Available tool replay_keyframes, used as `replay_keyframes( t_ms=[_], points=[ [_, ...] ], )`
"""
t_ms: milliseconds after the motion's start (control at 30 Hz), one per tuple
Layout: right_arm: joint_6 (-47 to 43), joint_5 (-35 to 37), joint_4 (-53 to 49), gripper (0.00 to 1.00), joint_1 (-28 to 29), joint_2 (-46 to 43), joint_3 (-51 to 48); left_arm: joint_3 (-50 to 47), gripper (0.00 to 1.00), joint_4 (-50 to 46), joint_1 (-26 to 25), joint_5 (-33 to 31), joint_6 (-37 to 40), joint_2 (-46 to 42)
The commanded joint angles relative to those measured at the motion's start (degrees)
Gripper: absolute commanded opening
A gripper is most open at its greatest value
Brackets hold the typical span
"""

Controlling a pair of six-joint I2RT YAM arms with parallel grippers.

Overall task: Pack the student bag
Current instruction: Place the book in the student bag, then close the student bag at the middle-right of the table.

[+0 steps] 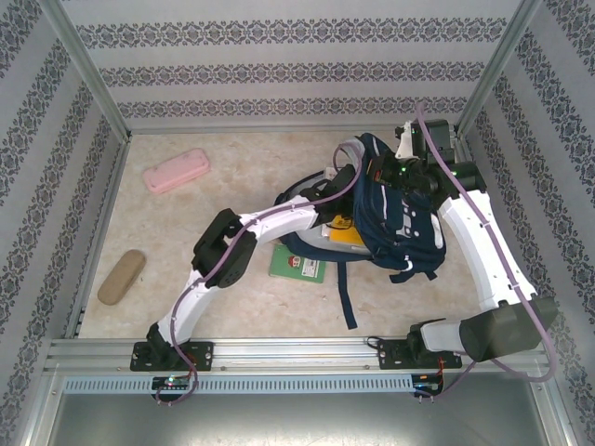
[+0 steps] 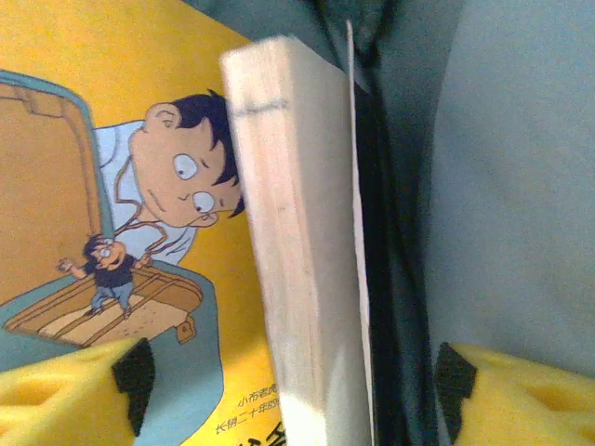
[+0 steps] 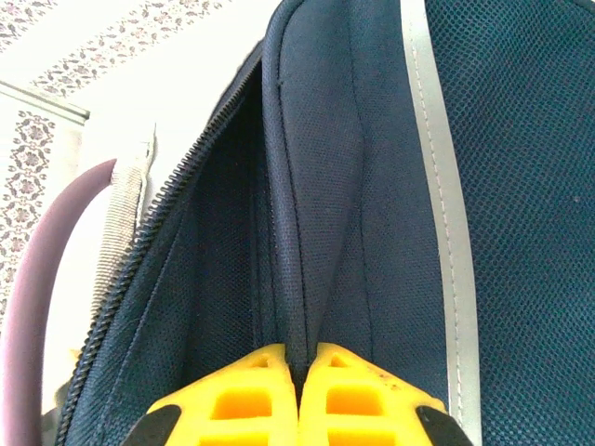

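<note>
Left arm [image 1: 232, 246] stretched into student bag [image 1: 400, 223], left gripper [image 2: 288, 390] splayed astride a book [image 2: 288, 232]. Right arm [image 1: 483, 251] arched, right gripper [image 3: 297, 372] pinching bag rim.

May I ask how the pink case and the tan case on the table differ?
The pink case lies farther back on the table; the tan case lies nearer the front, by the left edge. The pink case looks longer, the tan case shorter and rounder. Both are oblong, lie tilted, and sit left of the student bag.
</note>
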Motion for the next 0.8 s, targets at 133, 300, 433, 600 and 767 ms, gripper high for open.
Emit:
replay_keyframes(
  t_ms=[133, 300, 433, 600, 767],
  points=[
    [-2.0, -4.3, 6.7, 0.0, 0.5, 1.6, -4.8, -12.8, 0.87, -7.6, 2.1, -5.8, 8.2, -18.2],
    [-5.1, -0.7, 7.7, 0.0, 1.9, 4.0, -8.6, -25.9, 0.86, -8.9, 5.2, -8.7, 10.5, -28.3],
    [-6.2, 0.5, 8.2, 0.07, 3.0, 7.4, -11.0, -37.3, 0.86, -7.9, 8.4, -9.7, 8.9, -35.6],
    [-7.1, 3.1, 8.2, 0.33, 3.8, 12.5, -11.5, -45.2, 0.86, -9.5, 11.8, -9.8, 8.8, -39.9],
    [-6.2, 4.7, 8.3, 0.52, 4.8, 13.6, -11.5, -48.2, 0.85, -12.8, 13.2, -10.2, 10.3, -43.7]
  ],
)
